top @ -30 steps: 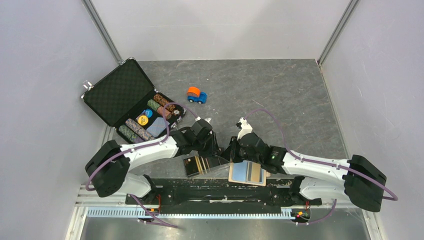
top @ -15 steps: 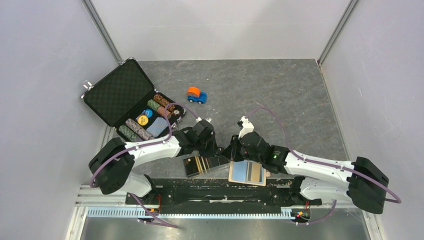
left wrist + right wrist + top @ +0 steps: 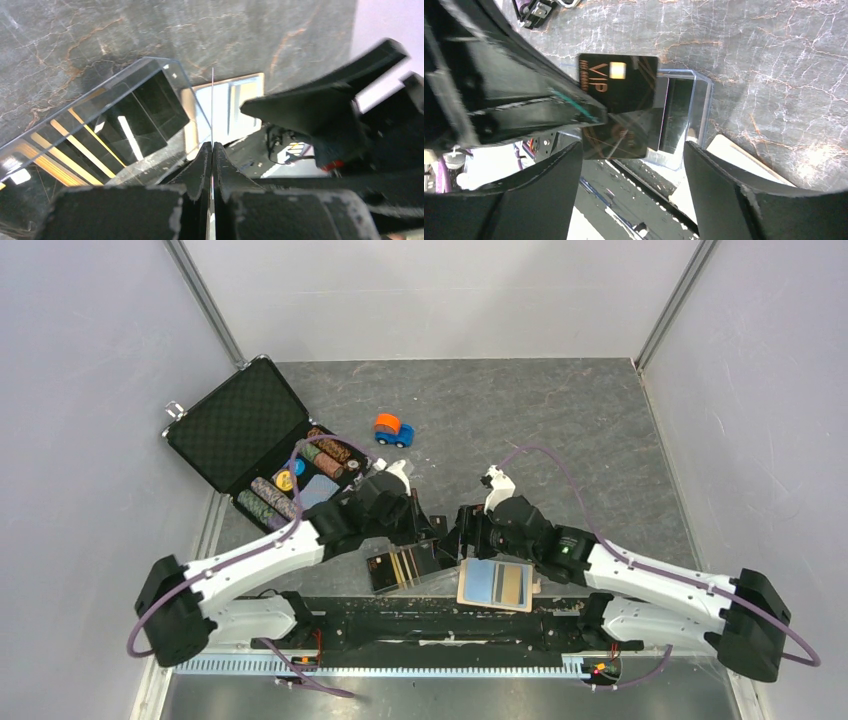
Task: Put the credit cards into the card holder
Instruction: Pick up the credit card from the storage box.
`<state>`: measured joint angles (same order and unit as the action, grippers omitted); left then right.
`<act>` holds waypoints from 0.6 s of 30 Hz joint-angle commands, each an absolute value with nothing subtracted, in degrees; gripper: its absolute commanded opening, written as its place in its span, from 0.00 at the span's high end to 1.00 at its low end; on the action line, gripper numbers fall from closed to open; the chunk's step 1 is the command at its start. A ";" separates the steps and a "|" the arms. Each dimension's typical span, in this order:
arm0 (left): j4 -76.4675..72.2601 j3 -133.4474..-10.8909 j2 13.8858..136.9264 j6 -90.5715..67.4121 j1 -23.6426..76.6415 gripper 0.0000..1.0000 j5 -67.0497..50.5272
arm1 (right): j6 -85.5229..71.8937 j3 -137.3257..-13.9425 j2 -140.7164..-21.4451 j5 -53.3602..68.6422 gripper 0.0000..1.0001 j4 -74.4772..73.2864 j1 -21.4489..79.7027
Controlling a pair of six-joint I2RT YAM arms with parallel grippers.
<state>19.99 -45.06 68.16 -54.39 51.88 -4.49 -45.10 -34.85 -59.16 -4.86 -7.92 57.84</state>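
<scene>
A black credit card [image 3: 619,102] marked VIP in gold hangs upright above the table, and my left gripper [image 3: 212,146] is shut on it. In the left wrist view this card [image 3: 212,100] shows only as a thin edge rising from the closed jaws. My right gripper [image 3: 631,148] is open, its fingers standing wide on either side of the card's lower end without touching it. The two grippers, left [image 3: 436,532] and right [image 3: 462,530], meet near the table's front edge. The beige card holder [image 3: 470,592] lies open just below the right gripper, with a light blue card [image 3: 483,583] and a tan card in it.
A clear plastic box [image 3: 400,568] with a dark, gold-striped base sits under the left gripper. An open black chip case [image 3: 240,430] stands at the back left. A small orange and blue toy car [image 3: 393,429] sits further back. The arms' base rail [image 3: 430,625] runs along the near edge.
My right gripper has opened and let go of the black card. My left gripper has shut on it, and the left arm has risen higher above the table.
</scene>
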 commanded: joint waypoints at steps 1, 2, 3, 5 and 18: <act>23.31 -46.40 61.37 -52.81 52.12 0.98 -4.13 | -42.76 -35.49 -54.95 -0.21 0.18 -9.13 55.79; 23.02 -45.83 60.23 -52.89 52.12 0.98 -5.22 | -42.39 -34.75 -54.01 2.75 0.15 -9.05 54.98; 22.13 -45.28 59.19 -52.91 52.12 0.98 -7.22 | -42.04 -33.90 -52.87 4.76 0.12 -9.03 54.14; 19.52 -43.40 57.28 -53.27 52.12 0.98 -11.26 | -41.60 -31.69 -50.25 9.59 0.08 -7.49 51.97; -8.26 -27.58 44.90 -63.41 52.12 0.98 -27.66 | -61.22 -11.14 -38.82 40.08 0.24 31.33 41.39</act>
